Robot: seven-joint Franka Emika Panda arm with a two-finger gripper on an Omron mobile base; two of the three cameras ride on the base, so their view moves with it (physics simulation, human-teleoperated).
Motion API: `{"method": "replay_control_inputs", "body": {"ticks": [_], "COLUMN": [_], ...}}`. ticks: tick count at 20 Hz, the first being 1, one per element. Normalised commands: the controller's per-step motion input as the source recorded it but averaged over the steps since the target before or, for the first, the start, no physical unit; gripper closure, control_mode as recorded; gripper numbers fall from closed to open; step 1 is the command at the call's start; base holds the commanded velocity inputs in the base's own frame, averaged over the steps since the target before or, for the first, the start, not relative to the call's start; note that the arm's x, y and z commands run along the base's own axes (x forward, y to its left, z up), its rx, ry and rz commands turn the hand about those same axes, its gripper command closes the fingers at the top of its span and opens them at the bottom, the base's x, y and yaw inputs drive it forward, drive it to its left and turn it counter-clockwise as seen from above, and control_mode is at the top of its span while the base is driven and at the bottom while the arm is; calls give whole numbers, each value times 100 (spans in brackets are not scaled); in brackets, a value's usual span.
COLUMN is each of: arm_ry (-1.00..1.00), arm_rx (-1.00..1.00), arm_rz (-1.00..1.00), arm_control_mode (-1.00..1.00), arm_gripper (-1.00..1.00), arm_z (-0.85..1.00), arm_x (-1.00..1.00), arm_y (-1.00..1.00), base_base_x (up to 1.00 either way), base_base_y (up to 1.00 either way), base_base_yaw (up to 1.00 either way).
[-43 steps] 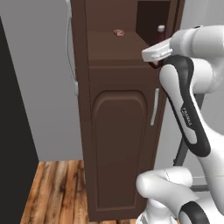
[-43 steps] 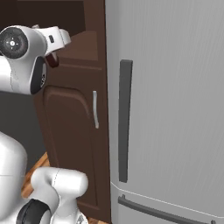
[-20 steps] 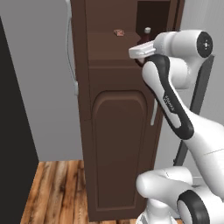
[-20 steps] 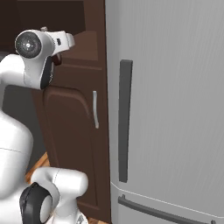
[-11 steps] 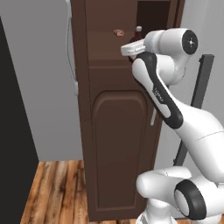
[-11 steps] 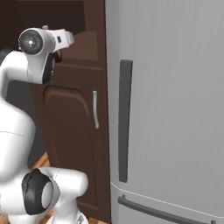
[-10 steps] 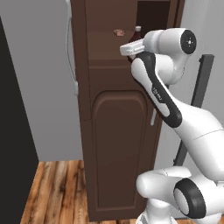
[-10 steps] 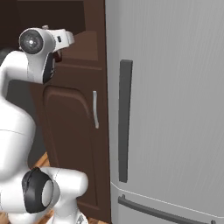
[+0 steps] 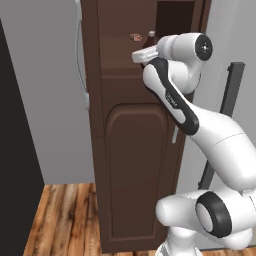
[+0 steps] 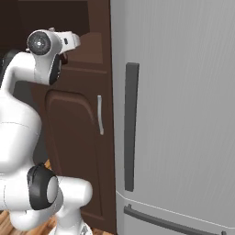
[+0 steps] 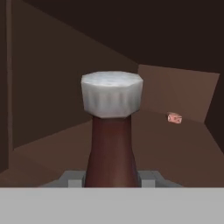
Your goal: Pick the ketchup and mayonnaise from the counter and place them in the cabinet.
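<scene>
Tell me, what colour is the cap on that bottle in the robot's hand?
Pale greyish white, on the dark red-brown ketchup; the hand view shows it best.

The ketchup (image 11: pixel 111 131) base is cut off below; the small reddish thing (image 11: pixel 174 118) behind is too small to identify
</scene>
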Motion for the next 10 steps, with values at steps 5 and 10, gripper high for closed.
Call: {"method": "replay_control_inputs", "body": {"ticks": [5,10], "arm_ry": [0,0], "arm_rx": [1,1], "arm_rz": [0,0], "arm_control_mode": [-100,-100], "arm_gripper": [100,100], "arm_z": [-28,-12], "arm_x": [27,26], "arm_y": [4,1], "base_base_x": [0,0], "base_base_y": [0,0], "base_base_yaw": [0,0]}}
